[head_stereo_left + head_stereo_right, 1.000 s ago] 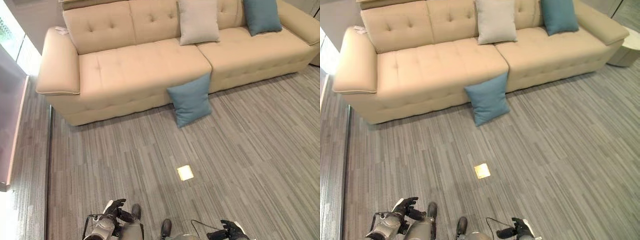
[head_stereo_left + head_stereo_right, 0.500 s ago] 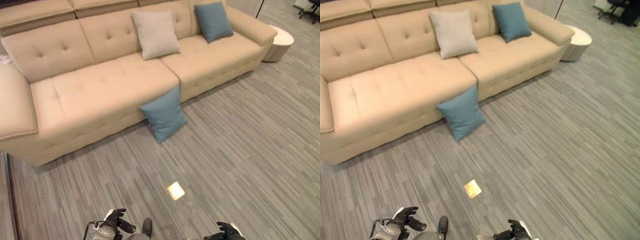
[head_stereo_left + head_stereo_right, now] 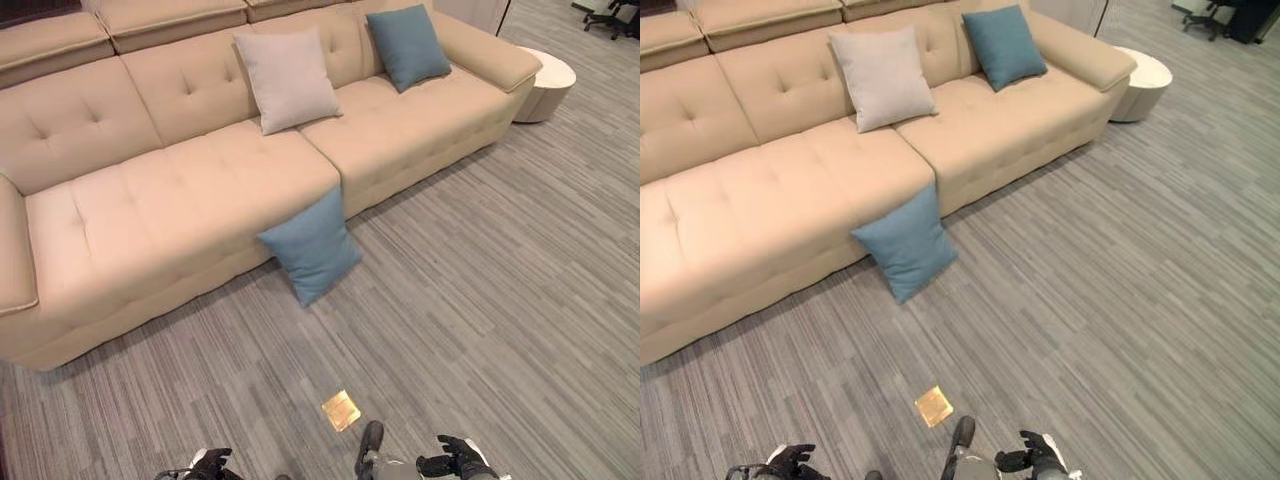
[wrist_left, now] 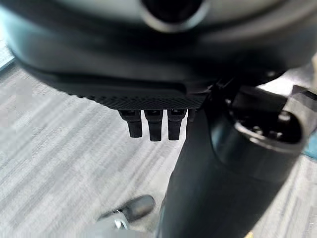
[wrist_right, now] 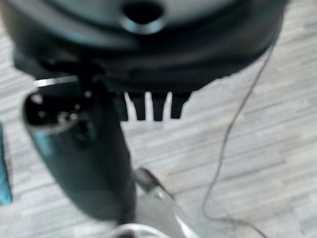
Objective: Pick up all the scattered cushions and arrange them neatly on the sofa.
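Three cushions in my view. One blue cushion (image 3: 311,244) stands on the grey floor (image 3: 480,300), leaning against the beige sofa (image 3: 150,210) front. A grey cushion (image 3: 288,78) and a second blue cushion (image 3: 407,46) lean on the backrest. Left hand (image 3: 208,464) and right hand (image 3: 455,461) hang low, both empty, fingers relaxed and apart. A small yellow tile (image 3: 341,410) lies near them.
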